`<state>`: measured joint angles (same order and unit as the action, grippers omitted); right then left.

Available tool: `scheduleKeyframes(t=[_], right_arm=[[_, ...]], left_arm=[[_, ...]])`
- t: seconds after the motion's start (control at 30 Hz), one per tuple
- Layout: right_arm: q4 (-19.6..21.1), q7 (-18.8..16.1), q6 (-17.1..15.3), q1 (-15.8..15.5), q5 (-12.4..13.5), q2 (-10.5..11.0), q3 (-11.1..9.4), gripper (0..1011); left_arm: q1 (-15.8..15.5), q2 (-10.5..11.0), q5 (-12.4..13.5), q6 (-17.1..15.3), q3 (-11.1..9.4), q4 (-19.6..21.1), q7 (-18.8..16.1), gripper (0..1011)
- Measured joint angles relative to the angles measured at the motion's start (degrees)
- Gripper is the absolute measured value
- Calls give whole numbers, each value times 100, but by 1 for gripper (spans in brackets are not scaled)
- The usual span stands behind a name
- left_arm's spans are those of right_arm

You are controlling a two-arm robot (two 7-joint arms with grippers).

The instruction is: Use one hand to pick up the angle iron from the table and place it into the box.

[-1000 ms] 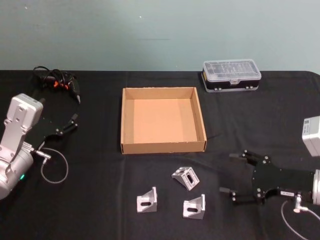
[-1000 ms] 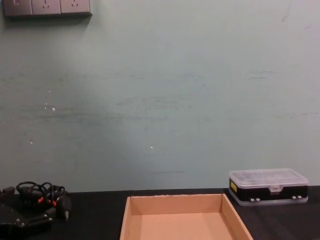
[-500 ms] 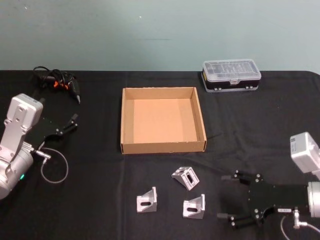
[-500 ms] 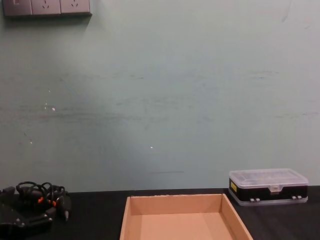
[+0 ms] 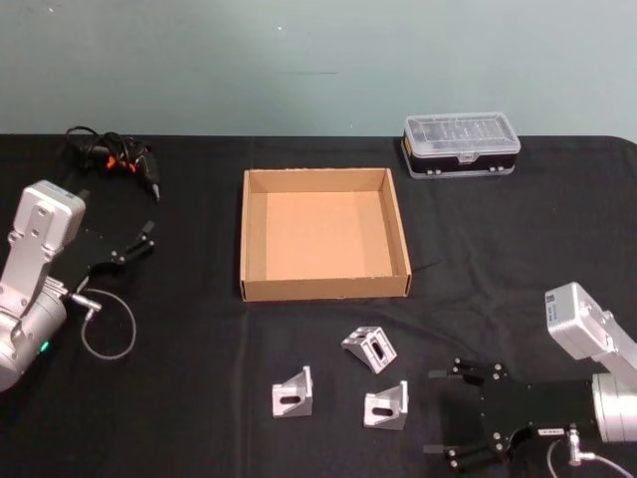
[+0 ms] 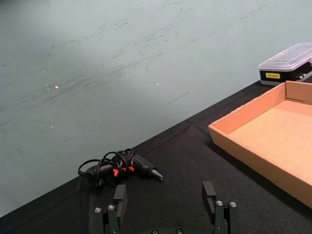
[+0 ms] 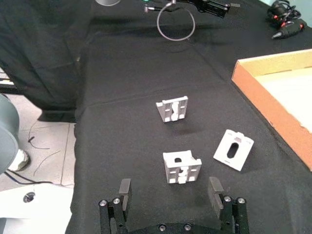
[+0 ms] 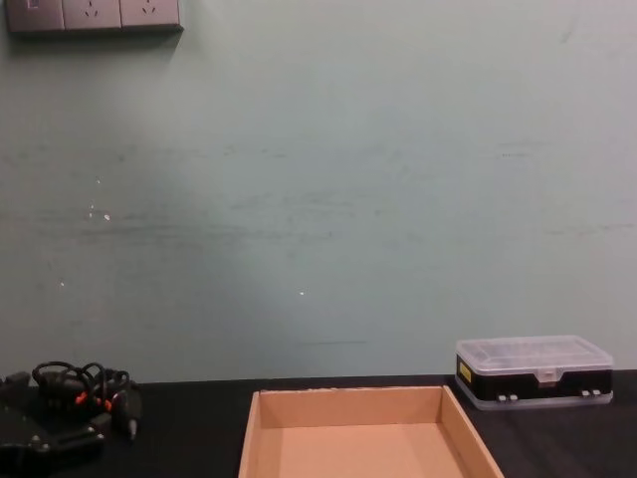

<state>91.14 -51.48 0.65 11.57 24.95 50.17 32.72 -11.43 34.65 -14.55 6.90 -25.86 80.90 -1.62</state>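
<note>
black table carries the shallow cardboard box at mid-depth, centre. left gripper parked at the table's left side, fingers spread apart; right gripper low at the front right, jaws wide with nothing between them, mouth facing the nearest angle iron just beside its fingertips. that piece, a second angle iron to its left and a third angle iron nearer the box all lie on the table, apart from one another.
</note>
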Motion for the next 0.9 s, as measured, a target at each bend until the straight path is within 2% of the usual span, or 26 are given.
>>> scheduleKeyframes(t=[0.9], right_arm=[[-592,15,-108,491,-37,-477,342,1004]], left_arm=[[0,0,0,0,0,0,0,1011]])
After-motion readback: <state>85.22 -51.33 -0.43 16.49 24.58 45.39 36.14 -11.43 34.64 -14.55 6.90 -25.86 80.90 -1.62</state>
